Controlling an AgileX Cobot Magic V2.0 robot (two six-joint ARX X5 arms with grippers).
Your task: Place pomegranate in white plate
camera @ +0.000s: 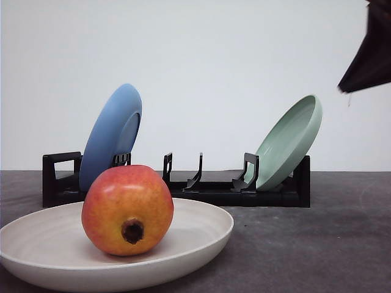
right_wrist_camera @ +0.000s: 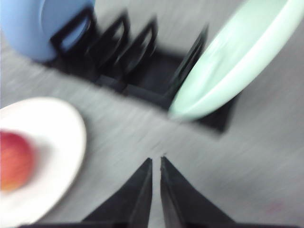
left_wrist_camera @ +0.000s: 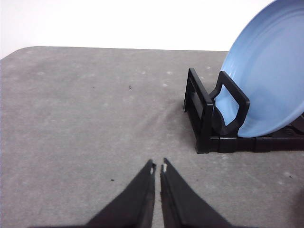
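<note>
Glossy round pomegranate [camera: 127, 209] sits in matte shallow white plate [camera: 201, 235] | black slotted rack [camera: 208, 186] at 12 o'clock behind, blue plate [camera: 113, 131] and green plate [camera: 290, 140] leaning | left gripper [left_wrist_camera: 158, 167] closed, empty | right gripper [right_wrist_camera: 156, 160] closed, empty.

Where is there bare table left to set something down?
Bare table lies right of the white plate and in front of the rack. More lies left of the rack's blue plate end. The white plate holds the pomegranate; the rack's end slots hold the blue and green plate.
</note>
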